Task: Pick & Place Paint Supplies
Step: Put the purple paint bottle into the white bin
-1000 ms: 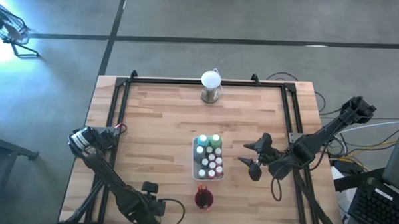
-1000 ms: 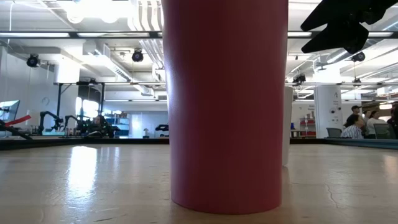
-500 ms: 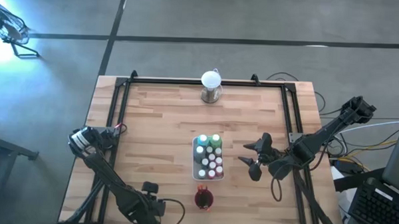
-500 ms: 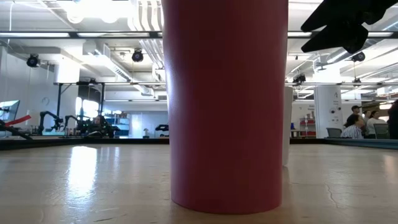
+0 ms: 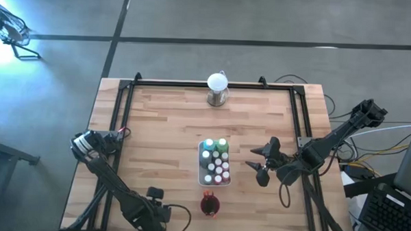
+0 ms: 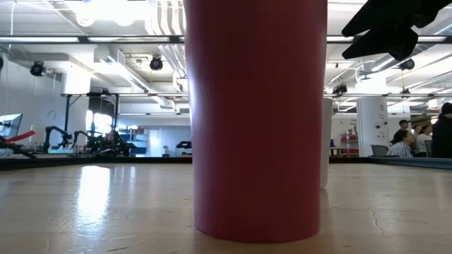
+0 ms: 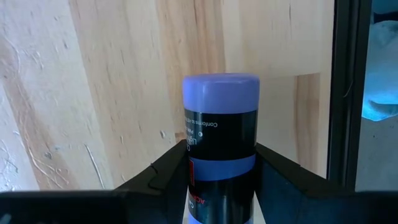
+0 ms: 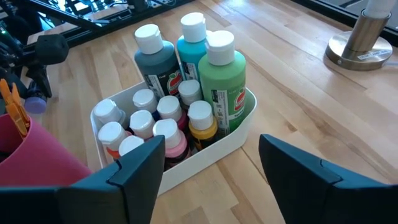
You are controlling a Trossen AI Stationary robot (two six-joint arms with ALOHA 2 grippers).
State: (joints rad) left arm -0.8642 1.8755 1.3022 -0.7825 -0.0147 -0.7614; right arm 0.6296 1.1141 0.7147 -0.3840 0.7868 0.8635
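A: Nearest the front edge, what moved?

B: Nothing. The left gripper [image 5: 155, 195] still clamps a purple-capped tube [image 7: 221, 149] by the front-left corner, beside the dark red cup [image 5: 210, 205].

A: Farther in?

B: The right gripper [image 8: 208, 177], jaws spread and empty, still hovers just right of the white tray [image 5: 202, 180]; no pick has begun. Its wrist view shows the bottles [image 8: 186, 93] packed inside; the low view shows mostly cup.

White tray [image 5: 202, 177], red cup [image 5: 210, 205], globe [image 5: 217, 82].
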